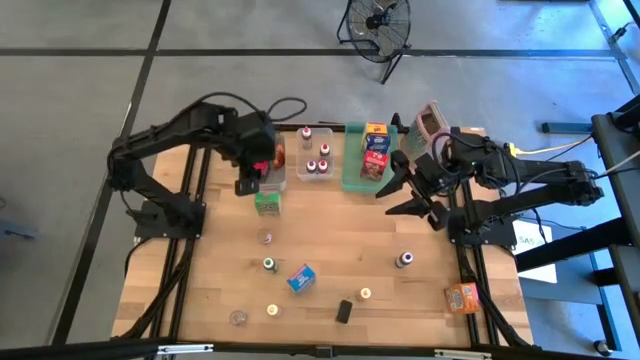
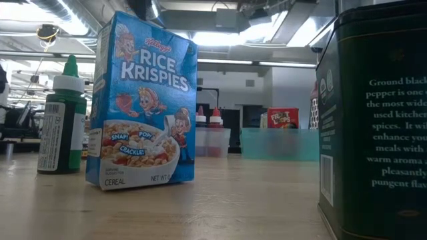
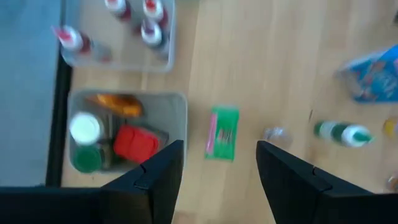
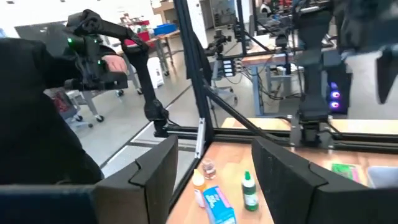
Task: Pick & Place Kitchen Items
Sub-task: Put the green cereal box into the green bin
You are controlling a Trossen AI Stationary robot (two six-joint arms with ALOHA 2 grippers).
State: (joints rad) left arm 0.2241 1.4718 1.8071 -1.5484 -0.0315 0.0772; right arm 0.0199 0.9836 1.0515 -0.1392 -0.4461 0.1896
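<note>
The left gripper (image 1: 250, 182) hangs near the worktop's far edge, over the near rim of a clear bin (image 1: 271, 172), its fingers (image 3: 157, 173) apart with nothing between them. The likeliest next pick, as I judge it, is the small green box (image 1: 267, 203), lying flat on the wood just beside that bin's near wall, directly past the open fingertips; its long axis runs from left to right. The left arm is much the nearer. The right gripper (image 1: 408, 186) waits above the right side, beside the green tray (image 1: 352, 170), also spread and empty. Rice Krispies box (image 1: 301, 278) and green-capped bottle (image 1: 269, 264) stand mid-table. The bin's contents are blurred.
</note>
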